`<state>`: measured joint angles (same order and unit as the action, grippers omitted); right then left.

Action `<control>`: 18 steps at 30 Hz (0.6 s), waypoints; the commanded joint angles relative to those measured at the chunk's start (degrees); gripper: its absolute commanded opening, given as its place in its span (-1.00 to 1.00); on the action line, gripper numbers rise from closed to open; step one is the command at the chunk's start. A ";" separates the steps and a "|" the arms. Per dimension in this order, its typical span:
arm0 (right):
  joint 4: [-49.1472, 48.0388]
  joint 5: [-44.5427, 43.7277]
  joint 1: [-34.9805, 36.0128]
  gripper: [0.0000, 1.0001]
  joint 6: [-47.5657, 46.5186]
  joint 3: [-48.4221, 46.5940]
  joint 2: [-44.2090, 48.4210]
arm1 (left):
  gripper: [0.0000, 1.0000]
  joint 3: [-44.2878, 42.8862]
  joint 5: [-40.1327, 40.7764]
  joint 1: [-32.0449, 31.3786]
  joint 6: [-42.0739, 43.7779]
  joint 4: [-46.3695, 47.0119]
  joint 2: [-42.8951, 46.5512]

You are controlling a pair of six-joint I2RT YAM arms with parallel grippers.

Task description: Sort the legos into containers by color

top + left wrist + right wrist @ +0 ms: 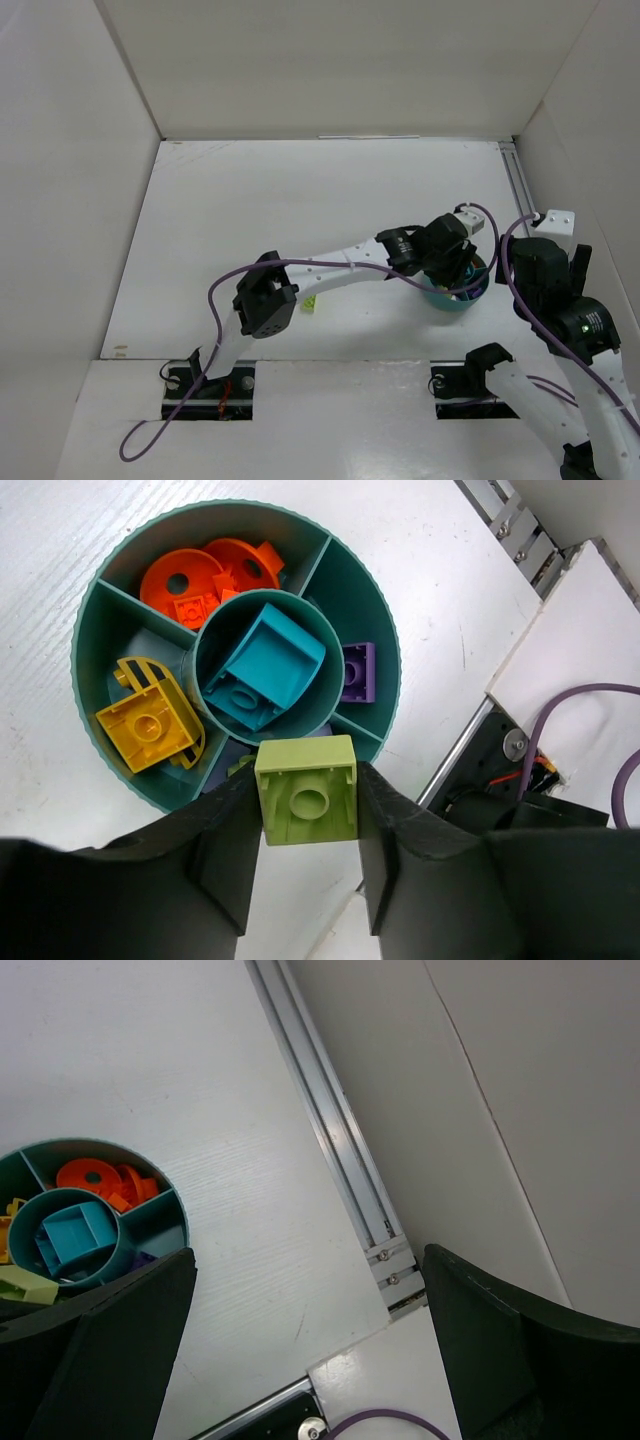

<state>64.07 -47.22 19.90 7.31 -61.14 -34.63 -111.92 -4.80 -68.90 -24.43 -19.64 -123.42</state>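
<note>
The left arm reaches from its base with the elbow bent, the forearm stretched flat toward the bowl (452, 300), and the wrist tipped downward over it. The left gripper (307, 780) hangs above the bowl's near rim, its jaws pinching a lime brick (306, 802) by two opposite sides, hollow underside facing the wrist camera. Whether the brick touches the rim I cannot tell.

Inside the bowl (350, 590), a teal brick (262, 670) lies tilted in the centre cup. Around the cup, orange pieces (205, 580) fill one wedge, a yellow brick (150, 725) sits in the next wedge, and a purple brick (358, 672) lies in the wedge opposite the yellow one.

The right arm is folded upright just right of the bowl. The right gripper (308, 1260) points out toward the table's edge and the wall, jaws spread wide with nothing between them. A metal rail (330, 1150) runs beyond the bowl on that side.

Another lime brick (312, 303) lies on the table well left of the bowl, by the left arm's elbow
</note>
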 commanded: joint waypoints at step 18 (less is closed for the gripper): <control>-4.56 4.05 -0.21 1.00 -4.14 -0.64 -1.22 | 0.35 3.53 0.59 2.89 0.35 0.03 8.18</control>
<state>63.46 -45.84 19.88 5.30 -61.12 -35.03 -110.69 -3.95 -68.18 -24.01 -20.34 -122.48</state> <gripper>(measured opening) 0.995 0.666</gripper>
